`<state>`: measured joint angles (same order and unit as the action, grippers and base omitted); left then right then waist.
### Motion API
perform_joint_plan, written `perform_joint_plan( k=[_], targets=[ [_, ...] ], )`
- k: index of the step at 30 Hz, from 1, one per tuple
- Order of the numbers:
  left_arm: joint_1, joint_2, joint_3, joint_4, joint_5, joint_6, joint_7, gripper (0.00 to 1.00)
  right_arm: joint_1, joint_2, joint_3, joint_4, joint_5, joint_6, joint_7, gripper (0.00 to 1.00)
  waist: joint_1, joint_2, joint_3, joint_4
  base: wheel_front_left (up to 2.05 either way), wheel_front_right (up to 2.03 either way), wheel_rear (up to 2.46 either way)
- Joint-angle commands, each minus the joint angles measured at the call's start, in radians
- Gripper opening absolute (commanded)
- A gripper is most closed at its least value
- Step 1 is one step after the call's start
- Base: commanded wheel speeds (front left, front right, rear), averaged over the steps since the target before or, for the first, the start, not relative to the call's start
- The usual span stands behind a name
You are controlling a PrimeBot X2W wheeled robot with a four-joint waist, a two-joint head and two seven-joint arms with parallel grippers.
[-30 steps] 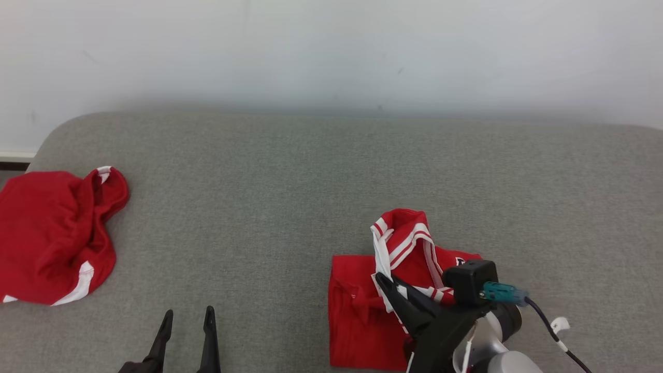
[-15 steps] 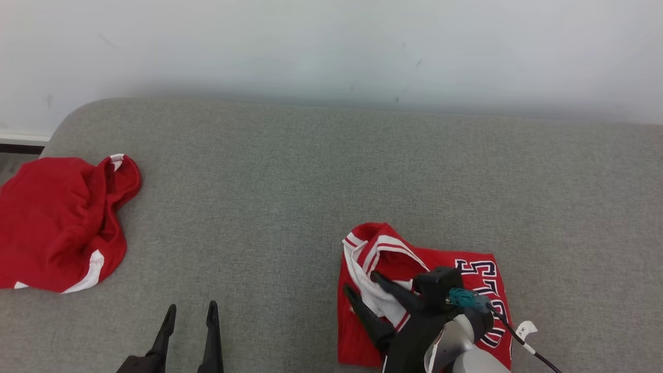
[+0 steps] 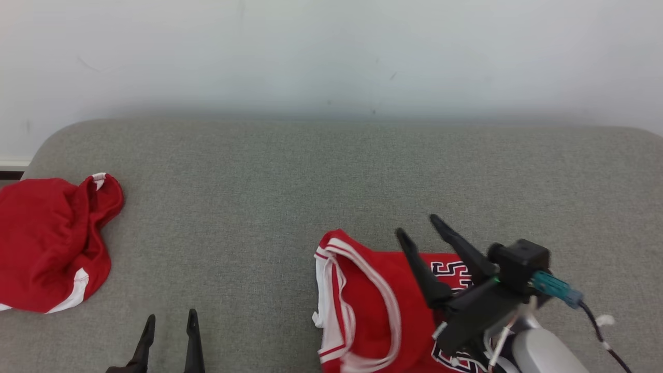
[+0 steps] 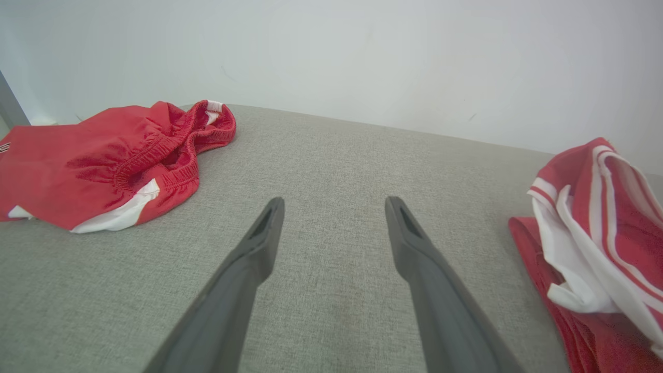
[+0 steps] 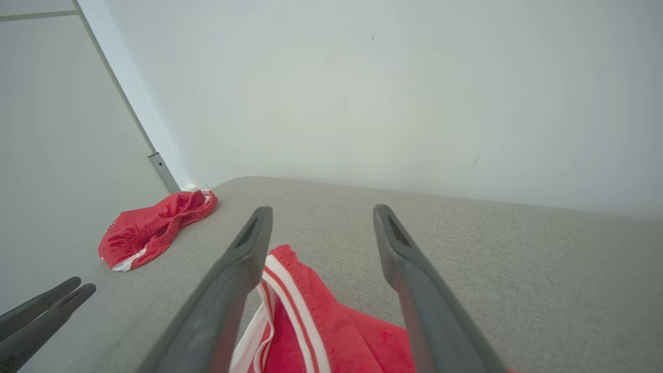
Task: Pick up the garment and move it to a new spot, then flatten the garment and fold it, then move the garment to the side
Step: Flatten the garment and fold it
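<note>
Just above the garment [image 3: 362,295], the right hand [image 3: 416,225] angles forward, wide; left hand [image 3: 171,314] wide.

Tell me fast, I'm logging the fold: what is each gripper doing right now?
Left gripper: open, empty.
Right gripper: open over the garment, holding nothing.

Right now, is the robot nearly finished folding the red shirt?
Nearly, it seems. Done: the red-and-white soft sports jersey lies in a folded bundle on the grey fabric cushion. In hand: nothing; the right gripper hovers open above it, the left gripper open, apart. To do: probably moving it to the side.
</note>
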<state>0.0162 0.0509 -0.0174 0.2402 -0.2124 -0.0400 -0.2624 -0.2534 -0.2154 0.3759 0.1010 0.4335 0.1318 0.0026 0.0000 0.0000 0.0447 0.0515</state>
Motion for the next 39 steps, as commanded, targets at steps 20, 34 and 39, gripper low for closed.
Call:
perform_joint_plan(
  k=[20,34,39],
  targets=[
    [0.041,-0.001,0.038,-0.043,0.048,0.000,-0.003,1.00,0.281,0.074,-0.296,-0.029,-0.172,-0.002,-0.234,1.00,0.0000,0.0000,-0.002,-0.022,0.00,0.00,0.00],
    [0.073,-0.001,0.004,-0.090,0.112,-0.002,-0.003,1.00,0.330,0.136,-0.393,-0.026,-0.270,-0.002,-0.269,1.00,0.0000,0.0000,-0.036,-0.060,0.00,0.00,0.00],
    [0.082,-0.001,-0.016,-0.101,0.149,-0.003,-0.003,1.00,0.355,0.150,-0.401,-0.031,-0.305,-0.002,-0.269,1.00,0.0000,0.0000,-0.041,-0.074,0.00,0.00,0.00]
  ],
)
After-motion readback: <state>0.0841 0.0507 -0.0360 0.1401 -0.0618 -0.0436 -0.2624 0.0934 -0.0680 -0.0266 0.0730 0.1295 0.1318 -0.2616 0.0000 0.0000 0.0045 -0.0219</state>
